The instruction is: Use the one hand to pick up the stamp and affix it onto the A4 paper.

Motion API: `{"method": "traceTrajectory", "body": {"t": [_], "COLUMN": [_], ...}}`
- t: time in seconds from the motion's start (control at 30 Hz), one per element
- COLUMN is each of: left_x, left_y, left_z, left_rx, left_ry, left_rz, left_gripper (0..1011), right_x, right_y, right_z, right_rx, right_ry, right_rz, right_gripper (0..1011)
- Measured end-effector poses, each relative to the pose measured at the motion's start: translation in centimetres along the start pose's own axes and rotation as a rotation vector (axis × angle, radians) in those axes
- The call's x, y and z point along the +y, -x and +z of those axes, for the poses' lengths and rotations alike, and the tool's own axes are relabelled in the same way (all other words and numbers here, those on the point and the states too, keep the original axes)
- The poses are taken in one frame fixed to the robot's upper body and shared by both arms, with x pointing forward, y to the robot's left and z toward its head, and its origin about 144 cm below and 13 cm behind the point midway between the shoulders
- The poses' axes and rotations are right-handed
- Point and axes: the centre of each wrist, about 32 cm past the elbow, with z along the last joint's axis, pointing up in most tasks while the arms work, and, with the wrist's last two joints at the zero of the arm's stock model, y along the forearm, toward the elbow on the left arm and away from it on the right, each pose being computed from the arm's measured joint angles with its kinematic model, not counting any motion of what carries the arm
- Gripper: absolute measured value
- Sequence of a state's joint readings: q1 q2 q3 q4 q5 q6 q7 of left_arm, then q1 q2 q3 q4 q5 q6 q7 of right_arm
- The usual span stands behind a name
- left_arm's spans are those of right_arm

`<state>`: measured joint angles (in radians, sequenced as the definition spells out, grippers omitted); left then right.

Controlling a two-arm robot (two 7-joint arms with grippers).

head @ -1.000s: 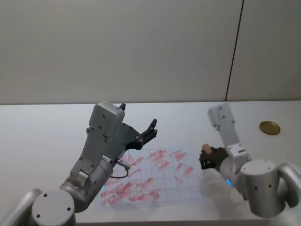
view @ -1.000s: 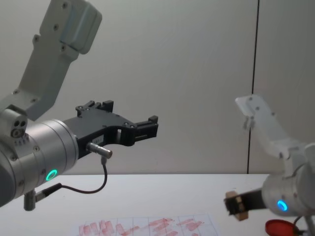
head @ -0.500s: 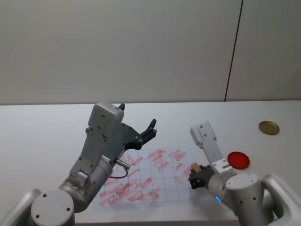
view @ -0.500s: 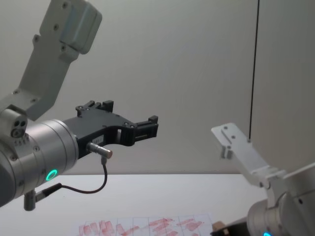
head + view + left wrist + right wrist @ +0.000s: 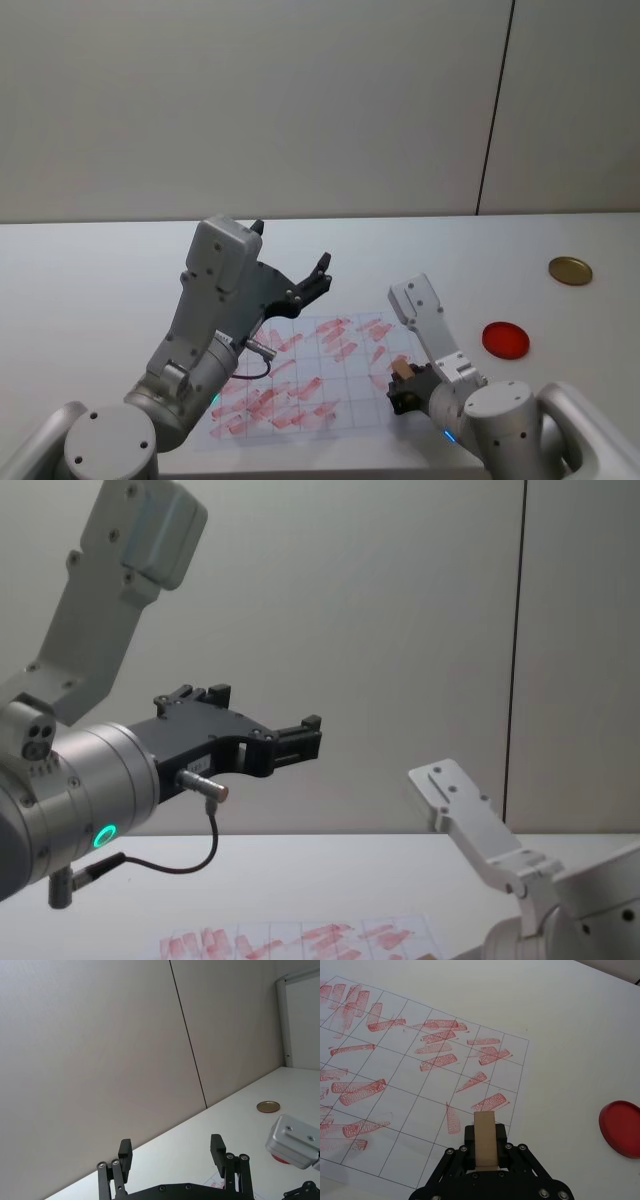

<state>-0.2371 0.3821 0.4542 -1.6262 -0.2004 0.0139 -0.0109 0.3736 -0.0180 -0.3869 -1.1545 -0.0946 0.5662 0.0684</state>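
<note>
The pick-up is done, by my judgement. My right gripper is clamped on the stamp, with the jaws drawn in only as far as the little block's width and its long side standing up between them. What is left is the pressing itself, then the lift away.

I hold the stamp over the A4 paper, at about 4 o'clock on the sheet, in the outermost column just inside the right edge and close to the near edge. From these angles I cannot tell whether its face is already down on the sheet or just above it. Most cells carry red marks, while several cells toward the near edge are bare.

Farther out, my left gripper is parked in the air above the paper's 10 o'clock part, jaws spread wide and holding nothing.

Beyond the stamp, at about 2 o'clock from it, the red ink pad lies on the desk, well apart from the sheet. Farther along the same line sits the gold lid.
</note>
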Motion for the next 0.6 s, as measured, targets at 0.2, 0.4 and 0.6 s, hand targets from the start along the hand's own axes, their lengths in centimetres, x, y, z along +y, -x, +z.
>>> {"method": "traceTrajectory", "body": {"t": [0.2,0.4,0.6], "left_x": [0.0,0.0,0.0], "left_y": [0.0,0.0,0.0], "left_z": [0.0,0.0,0.0], "left_rx": [0.000,0.000,0.000], "left_ry": [0.000,0.000,0.000], "left_rz": [0.000,0.000,0.000], "left_gripper": [993,993,993], "right_x": [0.5,0.9,1.3], "right_y": [0.2,0.3,0.1], "right_z": [-0.2,-0.3,-0.5], "right_rx": [0.001,0.015,0.043], "right_ry": [-0.008,-0.005,0.007], "right_rz": [0.003,0.006,0.010], "right_gripper": [220,220,220]}}
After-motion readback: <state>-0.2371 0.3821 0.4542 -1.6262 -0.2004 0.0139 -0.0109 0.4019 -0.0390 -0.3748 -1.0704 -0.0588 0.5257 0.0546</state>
